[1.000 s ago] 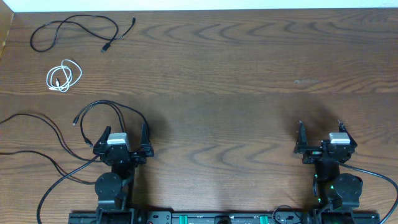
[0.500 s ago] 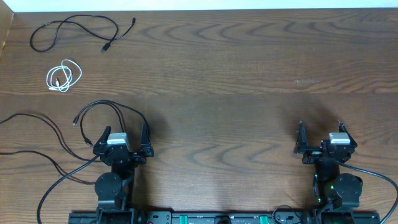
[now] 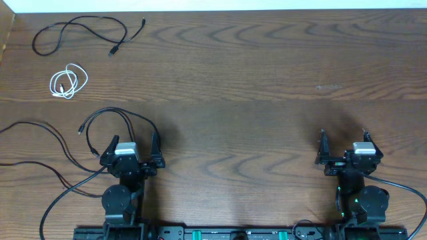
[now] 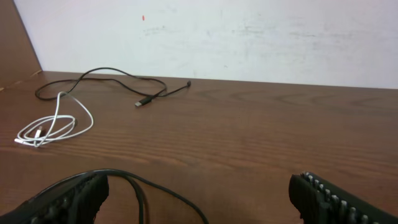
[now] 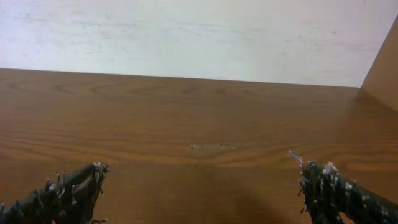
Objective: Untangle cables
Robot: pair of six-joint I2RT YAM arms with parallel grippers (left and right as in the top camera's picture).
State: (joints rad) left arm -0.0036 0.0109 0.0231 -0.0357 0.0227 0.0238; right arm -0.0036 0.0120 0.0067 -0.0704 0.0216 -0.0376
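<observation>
Both grippers, left [image 3: 133, 137] and right [image 3: 343, 133], sat spread wide and empty at the near worktop [image 3: 253, 87] edge. White cable [image 4: 38, 132] and black cable [image 4: 142, 102] lay separate far left; another black cable [image 3: 110, 109] looped beside the left gripper.

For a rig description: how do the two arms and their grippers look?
Both arms are black, each with a pale grey block at the wrist. The left gripper has ribbed black fingers; the right gripper's fingers look rough, flecked pale. Black cords leave the wrists.
</observation>
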